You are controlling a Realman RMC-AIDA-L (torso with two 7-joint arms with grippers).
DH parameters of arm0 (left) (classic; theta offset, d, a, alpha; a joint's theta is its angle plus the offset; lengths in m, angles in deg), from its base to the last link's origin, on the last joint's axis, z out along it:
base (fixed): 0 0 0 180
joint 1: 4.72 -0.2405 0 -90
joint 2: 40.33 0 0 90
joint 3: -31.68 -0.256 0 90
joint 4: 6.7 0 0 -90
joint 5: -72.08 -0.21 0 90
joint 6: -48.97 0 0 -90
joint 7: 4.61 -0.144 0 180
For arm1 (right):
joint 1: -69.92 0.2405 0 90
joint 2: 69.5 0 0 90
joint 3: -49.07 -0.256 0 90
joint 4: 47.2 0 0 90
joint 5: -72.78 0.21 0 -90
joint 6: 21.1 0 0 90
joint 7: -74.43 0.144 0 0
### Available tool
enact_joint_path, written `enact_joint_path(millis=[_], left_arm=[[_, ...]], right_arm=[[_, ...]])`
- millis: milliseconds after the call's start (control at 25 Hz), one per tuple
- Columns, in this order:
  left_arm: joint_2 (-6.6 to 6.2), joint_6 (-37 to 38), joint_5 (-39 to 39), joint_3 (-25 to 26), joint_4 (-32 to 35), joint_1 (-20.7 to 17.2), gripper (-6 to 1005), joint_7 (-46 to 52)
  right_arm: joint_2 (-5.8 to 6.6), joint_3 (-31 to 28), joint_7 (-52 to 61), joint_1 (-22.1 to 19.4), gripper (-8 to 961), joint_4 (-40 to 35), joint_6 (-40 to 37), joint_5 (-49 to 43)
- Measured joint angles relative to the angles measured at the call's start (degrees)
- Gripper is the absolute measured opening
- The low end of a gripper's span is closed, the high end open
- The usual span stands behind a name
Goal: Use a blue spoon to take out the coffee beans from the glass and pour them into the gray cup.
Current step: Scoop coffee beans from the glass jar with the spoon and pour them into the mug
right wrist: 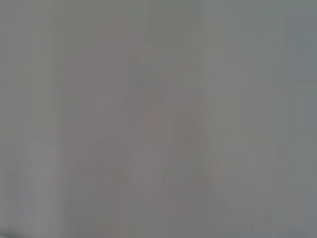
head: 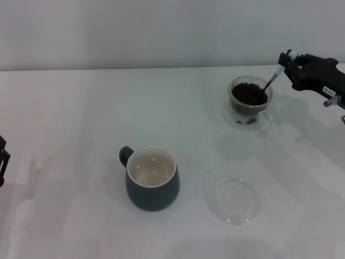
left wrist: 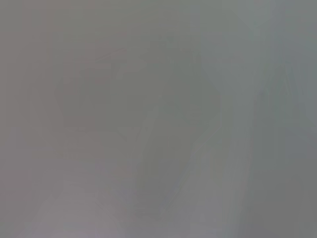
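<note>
In the head view my right gripper (head: 289, 62) is at the far right, shut on the pale-blue handle of the blue spoon (head: 272, 81). The spoon slants down to the left, its metal bowl dipped into the coffee beans (head: 248, 93) inside the clear glass (head: 249, 101). A few beans show through the glass's wall near its base. The gray cup (head: 152, 178) stands at front centre, handle to its left, its cream inside empty. My left gripper (head: 2, 159) is parked at the left edge. Both wrist views show only blank grey.
A flat clear glass saucer (head: 235, 199) lies on the white table (head: 70, 118) to the right of the gray cup. A pale wall runs behind the table's far edge.
</note>
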Motion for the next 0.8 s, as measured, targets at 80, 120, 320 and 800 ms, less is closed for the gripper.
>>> enact_joint_path(millis=[80,120,320,800], left_arm=[[0.0,0.0,0.0,0.0,0.0,0.0,688,0.0],[0.0,0.0,0.0,0.0,0.0,0.1,688,0.0],[-0.01,0.0,0.0,0.0,0.0,0.5,689,-0.1],[-0.27,-0.4,0.4,0.4,-0.8,1.3,689,-0.1]], right_arm=[[-0.01,0.0,3.4,0.1,172,0.3,1.0,0.1],[-0.02,0.0,5.6,0.1,172,0.5,1.3,0.1],[-0.12,-0.1,13.3,0.3,175,1.8,2.8,1.8],[-0.1,0.1,28.6,1.3,182,4.8,4.5,6.0]])
